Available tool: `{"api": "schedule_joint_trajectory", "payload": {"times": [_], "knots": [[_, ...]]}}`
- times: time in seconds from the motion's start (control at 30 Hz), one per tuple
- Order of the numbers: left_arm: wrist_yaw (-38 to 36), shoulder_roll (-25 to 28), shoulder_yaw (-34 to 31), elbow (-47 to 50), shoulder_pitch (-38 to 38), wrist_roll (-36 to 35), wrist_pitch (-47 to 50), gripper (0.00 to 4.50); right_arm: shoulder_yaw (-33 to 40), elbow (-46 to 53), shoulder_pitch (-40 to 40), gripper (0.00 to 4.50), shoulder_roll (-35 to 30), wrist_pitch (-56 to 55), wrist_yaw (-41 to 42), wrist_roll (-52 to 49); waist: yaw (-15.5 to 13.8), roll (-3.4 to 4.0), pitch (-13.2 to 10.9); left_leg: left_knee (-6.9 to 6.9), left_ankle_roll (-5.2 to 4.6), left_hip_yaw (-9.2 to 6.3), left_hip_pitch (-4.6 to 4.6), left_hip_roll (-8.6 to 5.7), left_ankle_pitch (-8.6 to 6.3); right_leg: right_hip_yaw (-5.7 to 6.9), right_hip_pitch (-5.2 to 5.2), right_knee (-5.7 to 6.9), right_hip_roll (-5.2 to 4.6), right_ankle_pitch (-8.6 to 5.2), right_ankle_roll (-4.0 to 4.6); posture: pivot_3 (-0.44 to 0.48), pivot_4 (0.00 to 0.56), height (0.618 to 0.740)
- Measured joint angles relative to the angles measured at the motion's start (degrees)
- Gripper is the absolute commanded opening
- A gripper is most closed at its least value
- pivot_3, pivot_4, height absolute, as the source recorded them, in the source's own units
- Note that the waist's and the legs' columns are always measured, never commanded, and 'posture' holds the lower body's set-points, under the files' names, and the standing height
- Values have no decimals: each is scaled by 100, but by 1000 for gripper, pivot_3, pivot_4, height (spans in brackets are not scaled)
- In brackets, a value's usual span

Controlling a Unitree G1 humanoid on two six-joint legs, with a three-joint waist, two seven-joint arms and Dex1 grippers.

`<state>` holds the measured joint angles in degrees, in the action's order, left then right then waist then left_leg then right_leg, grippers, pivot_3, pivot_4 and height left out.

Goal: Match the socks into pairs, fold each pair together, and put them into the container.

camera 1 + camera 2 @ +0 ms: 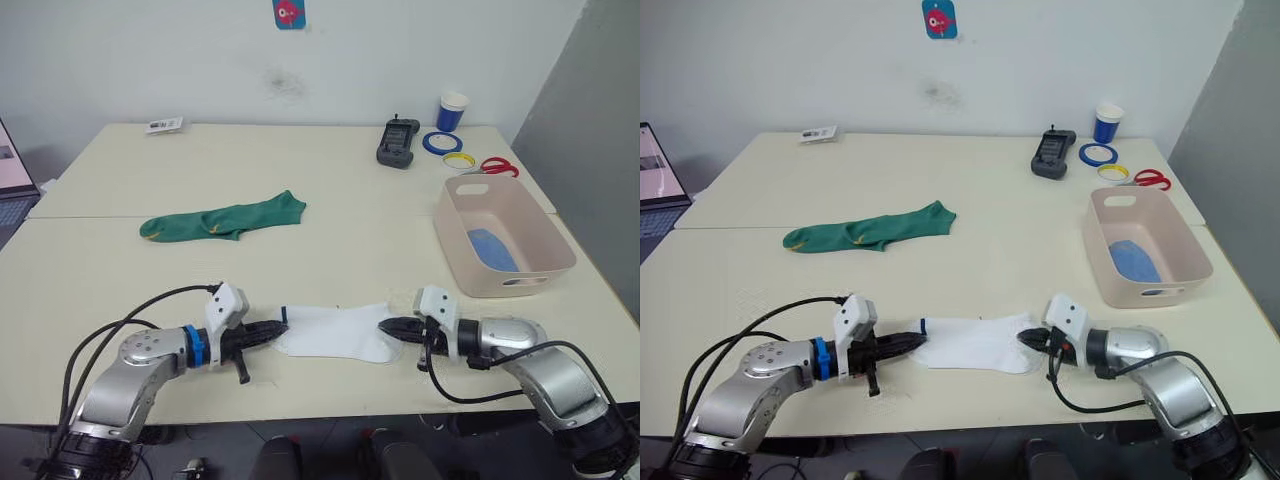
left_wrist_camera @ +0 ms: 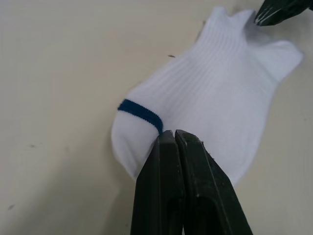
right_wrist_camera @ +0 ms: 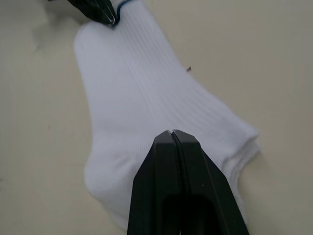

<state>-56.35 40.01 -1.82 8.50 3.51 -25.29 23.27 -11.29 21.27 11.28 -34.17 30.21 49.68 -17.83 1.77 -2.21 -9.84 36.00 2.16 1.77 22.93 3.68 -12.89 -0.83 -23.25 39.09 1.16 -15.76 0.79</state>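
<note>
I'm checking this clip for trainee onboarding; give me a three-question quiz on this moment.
1. True or false: the container holds a light blue sock.
2. Which lies farther from the robot: A) the green socks B) the white socks?
3. Fill in: the left gripper and right gripper each pinch an end of the ____ socks.

Key: 1 true; 2 A; 3 white.
</note>
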Motion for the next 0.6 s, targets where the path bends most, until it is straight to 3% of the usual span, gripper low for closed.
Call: {"api": "schedule_joint_trajectory", "payload": {"times": [0.1, 0.17, 0.27, 0.53, 0.6], "knots": [[263, -3, -427, 67, 61, -188, 168, 10, 445, 263, 53, 179, 27, 201, -186, -260, -12, 0, 0, 0, 0, -1, 1, -2, 0, 0, 1, -2, -5, 0, 0, 0, 150, 740], [527, -37, -798, 45, 61, -283, 251, 0, 824, 306, -30, 618, 25, 215, -416, -288, -13, -1, 0, 0, 0, -1, 2, -2, 0, 0, 1, -3, -12, 0, -1, 0, 150, 740], [768, -94, -1246, -33, -15, -303, 209, 597, 1204, 298, -282, 1628, 43, 100, -725, -224, -14, 0, 0, -1, 0, 3, 1, -3, 0, -4, 1, -5, -14, -1, -1, 0, 150, 740], [1307, -527, -1893, -771, -952, 50, -761, 3244, 1871, 250, -1538, 4500, 128, -504, -1313, 118, -11, -1, 1, -4, 0, 6, 0, 2, 0, -5, 0, -4, -22, -1, -1, 0, 150, 740], [1321, -546, -1916, -829, -1117, 97, -918, 3904, 1906, 252, -1790, 4500, 134, -623, -1362, 153, -12, -1, 1, -4, 0, 7, -1, 3, 0, -4, 1, -4, -24, -1, -1, 0, 150, 740]]}}
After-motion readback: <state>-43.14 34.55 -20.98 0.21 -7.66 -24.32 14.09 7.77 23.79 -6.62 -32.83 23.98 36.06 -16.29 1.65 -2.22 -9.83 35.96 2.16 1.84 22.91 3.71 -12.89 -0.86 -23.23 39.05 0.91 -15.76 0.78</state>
